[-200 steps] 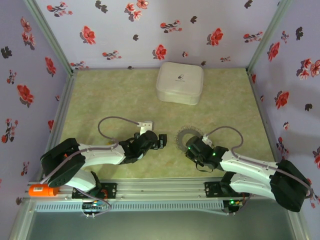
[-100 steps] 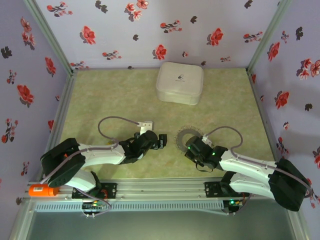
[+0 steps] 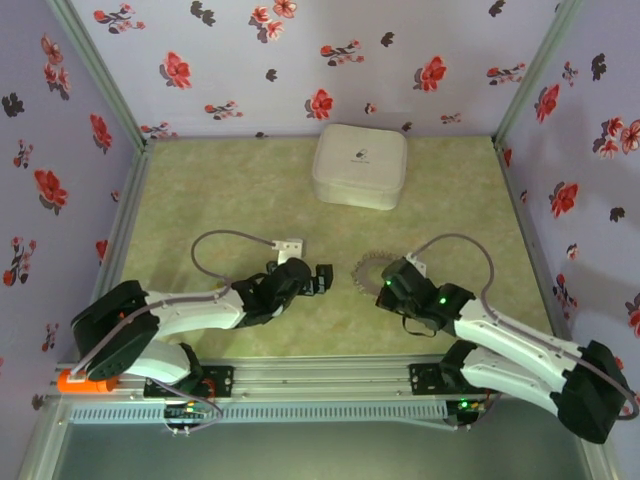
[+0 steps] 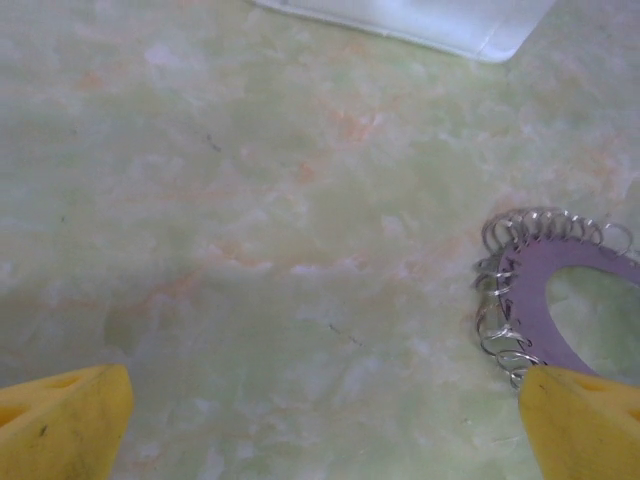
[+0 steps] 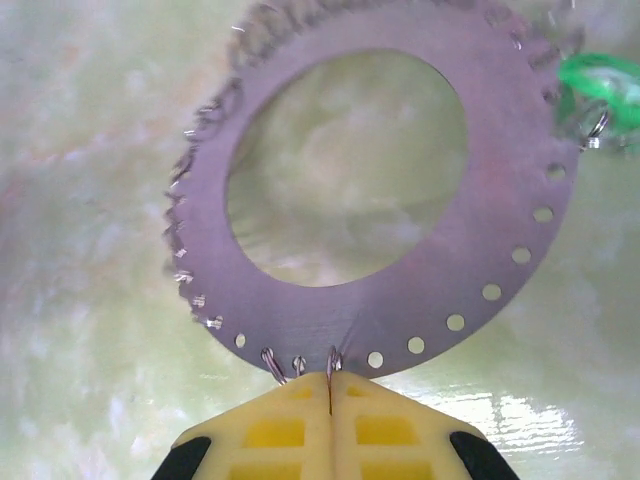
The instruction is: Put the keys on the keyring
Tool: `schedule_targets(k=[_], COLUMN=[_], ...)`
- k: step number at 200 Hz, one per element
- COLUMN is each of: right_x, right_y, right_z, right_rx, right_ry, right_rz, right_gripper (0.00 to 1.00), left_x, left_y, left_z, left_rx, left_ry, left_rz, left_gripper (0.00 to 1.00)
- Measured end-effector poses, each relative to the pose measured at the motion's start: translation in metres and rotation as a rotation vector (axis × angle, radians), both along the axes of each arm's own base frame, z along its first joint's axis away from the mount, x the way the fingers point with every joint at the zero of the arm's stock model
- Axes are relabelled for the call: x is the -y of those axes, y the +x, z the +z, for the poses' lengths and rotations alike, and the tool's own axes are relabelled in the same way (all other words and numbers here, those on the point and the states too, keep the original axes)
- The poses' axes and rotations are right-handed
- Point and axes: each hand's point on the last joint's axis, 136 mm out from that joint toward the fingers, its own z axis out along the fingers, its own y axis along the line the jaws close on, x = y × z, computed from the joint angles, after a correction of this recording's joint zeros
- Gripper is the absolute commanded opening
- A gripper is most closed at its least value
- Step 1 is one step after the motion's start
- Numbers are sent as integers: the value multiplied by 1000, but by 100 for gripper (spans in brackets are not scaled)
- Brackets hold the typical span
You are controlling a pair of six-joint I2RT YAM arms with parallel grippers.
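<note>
The keyring (image 5: 500, 200) is a flat grey-purple loop with punched holes and small wire rings along its rim. It is held up off the green mat at mid-table (image 3: 368, 270). My right gripper (image 5: 330, 385) is shut on the loop's near edge, its yellow fingers pressed together over the rim, and it is also seen from above (image 3: 390, 284). A key with a green head (image 5: 600, 85) hangs at the loop's far right rim. My left gripper (image 3: 318, 280) stands open just left of the keyring (image 4: 540, 300), and nothing lies between its yellow fingertips (image 4: 60, 420).
A white rounded square box (image 3: 360, 165) sits at the back of the mat, and its corner shows in the left wrist view (image 4: 420, 20). Flowered walls enclose the table on three sides. A metal rail (image 3: 320, 380) runs along the near edge.
My right gripper has closed on the keyring's near rim, and that arm has risen a little. The left arm shifted only slightly and stays open.
</note>
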Motion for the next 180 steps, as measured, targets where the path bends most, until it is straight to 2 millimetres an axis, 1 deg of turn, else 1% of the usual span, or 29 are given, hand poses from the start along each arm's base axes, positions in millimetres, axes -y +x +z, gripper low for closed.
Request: schedule_targets(k=[17, 38, 59, 86, 103, 118, 124, 136, 147, 152, 167, 172, 180], right_x=[-3, -7, -14, -24, -31, -36, -39, -42, -45, -47, -51, -53, -56], right_y=[5, 8, 8, 6, 4, 4, 3, 4, 5, 5, 5, 6, 6], right_z=[22, 43, 57, 71, 79, 85, 88, 95, 101, 105, 115, 119, 124], right_rx=[66, 131, 178, 235, 271, 297, 308, 336, 358, 373, 410, 425, 443], right_ry=[-35, -86, -124, -160, -172, -178, -180, -188, -191, -192, -190, -188, -185], right_rz=[95, 217, 344, 503, 592, 653, 676, 715, 744, 759, 793, 807, 826], right_gripper=[0, 0, 0, 0, 0, 0, 0, 0, 0, 0, 0, 0, 0], left_x=[-4, -11, -15, -16, -18, -18, -18, -17, -15, -14, -12, -13, -12], left_y=[4, 8, 9, 6, 2, -1, -2, -5, -7, -7, -10, -10, -10], left_z=[11, 25, 44, 78, 106, 123, 129, 136, 136, 136, 133, 132, 132], left_rx=[27, 74, 148, 282, 396, 473, 506, 553, 584, 596, 614, 612, 617], left_ry=[11, 52, 103, 145, 150, 171, 183, 213, 252, 270, 315, 327, 348], left_rz=[-26, -71, -129, -211, -256, -295, -314, -349, -388, -405, -454, -464, -487], left_gripper=[100, 99, 90, 78, 74, 70, 68, 62, 57, 53, 32, 29, 28])
